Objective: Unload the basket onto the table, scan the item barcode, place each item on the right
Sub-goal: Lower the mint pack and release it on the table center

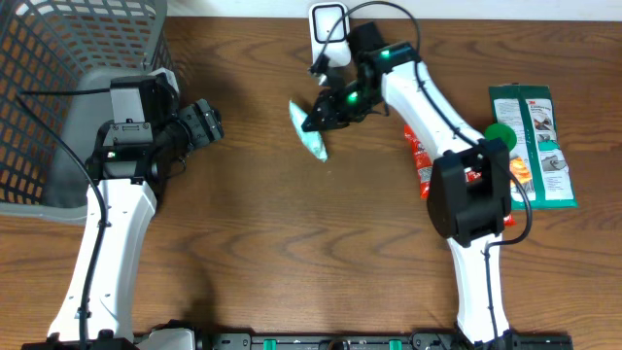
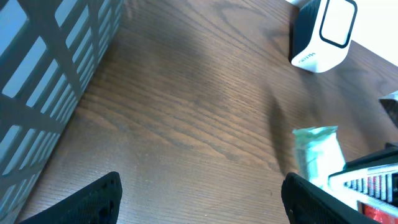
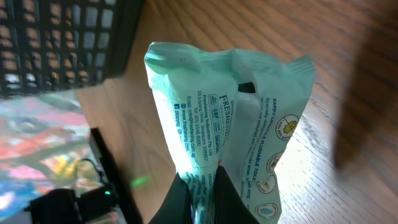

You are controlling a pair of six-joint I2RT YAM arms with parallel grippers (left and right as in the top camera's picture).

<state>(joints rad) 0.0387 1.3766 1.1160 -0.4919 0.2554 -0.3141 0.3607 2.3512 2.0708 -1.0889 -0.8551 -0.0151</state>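
right gripper [image 1: 316,119] is pinched tight on one end of the mint pouch [image 1: 311,136], holding it tilted just in front of the scanner [image 1: 328,34], not touching it. left gripper [image 1: 207,122] sits well left of the scanner, jaws wide, nothing in them. green pack [image 1: 535,146] lies flat far right of the scanner.

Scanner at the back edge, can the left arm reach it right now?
Probably yes: bare wood lies between its open fingers and the scanner, with the held packet off to the side.
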